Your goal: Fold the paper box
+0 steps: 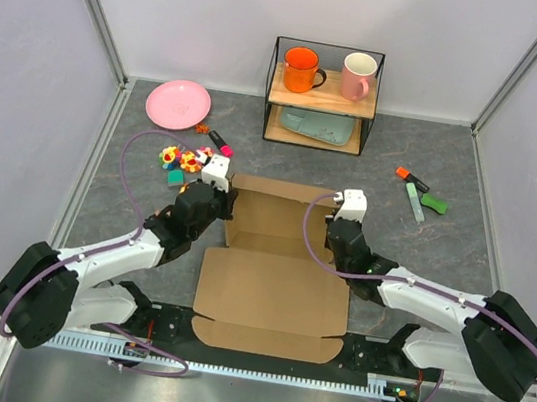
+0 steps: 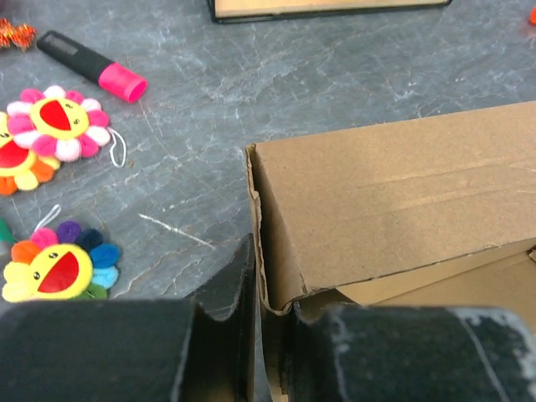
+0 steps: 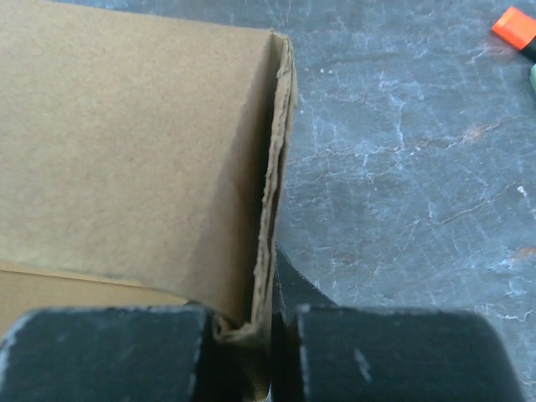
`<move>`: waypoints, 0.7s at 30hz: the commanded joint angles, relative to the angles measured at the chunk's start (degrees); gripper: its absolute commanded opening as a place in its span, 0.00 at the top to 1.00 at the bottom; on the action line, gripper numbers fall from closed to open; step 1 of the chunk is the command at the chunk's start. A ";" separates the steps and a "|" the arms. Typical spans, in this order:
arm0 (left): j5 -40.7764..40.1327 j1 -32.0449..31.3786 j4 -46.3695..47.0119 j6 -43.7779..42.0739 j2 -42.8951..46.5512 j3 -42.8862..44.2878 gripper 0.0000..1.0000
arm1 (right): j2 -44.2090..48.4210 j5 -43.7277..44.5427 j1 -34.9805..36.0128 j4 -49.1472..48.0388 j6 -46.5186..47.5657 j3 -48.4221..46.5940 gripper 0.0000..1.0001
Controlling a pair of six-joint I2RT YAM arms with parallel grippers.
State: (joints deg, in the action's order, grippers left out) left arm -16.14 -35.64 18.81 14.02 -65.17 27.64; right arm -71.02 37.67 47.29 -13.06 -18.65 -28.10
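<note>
Folding stands part done, by my judgement about half.

Item: plain brown corrugated cardboard paper box, at the centre of the grey marbled worktop.

Done: walls raised round the box's far half, forming a shallow tray.

Left to do: the large near panel and its end flap lie flat and are not yet closed over the tray. The 2 side walls probably still need locking.

Left gripper: pinching the box's left side wall, 1 finger on each face.

Right gripper: pinching the right side wall likewise.

Even bright overhead light, soft shadows (near fingers blurred), no glare.
</note>
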 commanded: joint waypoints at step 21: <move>-7.84 -2.76 52.55 -6.02 -18.15 -9.00 0.98 | -17.22 6.28 -4.66 -34.59 -5.16 4.18 1.00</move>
State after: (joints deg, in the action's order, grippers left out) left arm -21.54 -36.23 58.92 4.43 -81.58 21.12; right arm -88.03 43.57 44.10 -44.77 -15.42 -26.98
